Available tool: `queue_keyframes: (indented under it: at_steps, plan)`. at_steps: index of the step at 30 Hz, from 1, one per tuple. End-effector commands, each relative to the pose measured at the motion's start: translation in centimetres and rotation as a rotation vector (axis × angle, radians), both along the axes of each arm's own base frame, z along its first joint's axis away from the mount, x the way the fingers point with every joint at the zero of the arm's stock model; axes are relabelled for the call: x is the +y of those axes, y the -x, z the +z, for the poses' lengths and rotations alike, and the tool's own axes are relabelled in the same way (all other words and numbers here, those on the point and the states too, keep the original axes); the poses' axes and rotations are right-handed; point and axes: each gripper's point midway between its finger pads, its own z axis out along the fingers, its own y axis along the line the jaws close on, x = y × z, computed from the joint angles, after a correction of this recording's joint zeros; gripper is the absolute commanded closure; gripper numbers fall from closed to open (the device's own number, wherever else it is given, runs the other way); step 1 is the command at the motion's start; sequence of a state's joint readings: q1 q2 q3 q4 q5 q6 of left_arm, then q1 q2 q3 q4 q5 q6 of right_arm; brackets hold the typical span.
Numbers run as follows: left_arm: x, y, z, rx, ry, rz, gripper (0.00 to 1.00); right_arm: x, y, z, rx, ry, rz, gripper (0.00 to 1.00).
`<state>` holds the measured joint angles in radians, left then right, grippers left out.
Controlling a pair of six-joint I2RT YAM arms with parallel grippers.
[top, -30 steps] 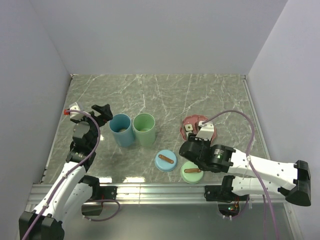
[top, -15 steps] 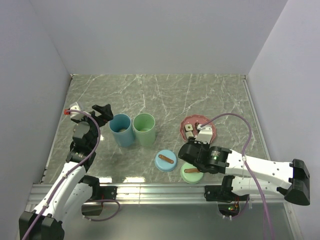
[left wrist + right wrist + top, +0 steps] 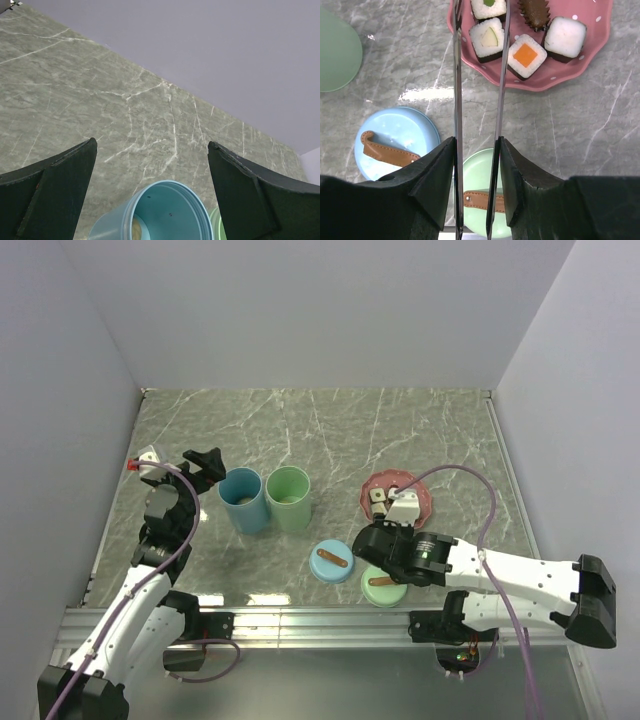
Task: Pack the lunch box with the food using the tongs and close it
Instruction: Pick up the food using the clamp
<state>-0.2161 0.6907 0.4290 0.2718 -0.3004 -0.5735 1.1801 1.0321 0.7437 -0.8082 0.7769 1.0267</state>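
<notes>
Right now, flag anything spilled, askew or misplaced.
Nothing stands out. Blue cup and green cup stand upright, blue lid and green lid lie flat, the food sits on the pink plate, and the right gripper holds the tongs over it.

Pink plate (image 3: 592, 57): white dots only, I read no lettering.
Blue lid (image 3: 415, 130): plain, nothing printed.
Green lid (image 3: 476, 172): plain too, and its brown strap shows no stamp.
Tongs (image 3: 456, 100): bare metal between my fingers, no brand mark.
Blue cup (image 3: 165, 212): unmarked inside.
Motor casing (image 3: 432, 548): perhaps a small mark from overhead, too small to read.
</notes>
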Motion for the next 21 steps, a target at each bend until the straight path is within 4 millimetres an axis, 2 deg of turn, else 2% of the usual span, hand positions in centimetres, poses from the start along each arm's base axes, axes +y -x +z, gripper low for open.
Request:
queue_keyframes:
  at_steps: [1,17,21]
  plan:
    - [-0.1,0.1,1.1,-0.044,0.024,-0.011,0.01,0.3,-0.7,0.3,-0.031,-0.013,-0.023,0.54]
    - [-0.1,0.3,1.2,-0.048,0.025,-0.01,0.01,0.2,-1.2,-1.4,0.02,0.016,-0.026,0.56]
    - [0.0,0.3,1.0,-0.044,0.024,-0.008,0.01,-0.2,-1.7,-1.2,0.012,0.029,-0.049,0.6]
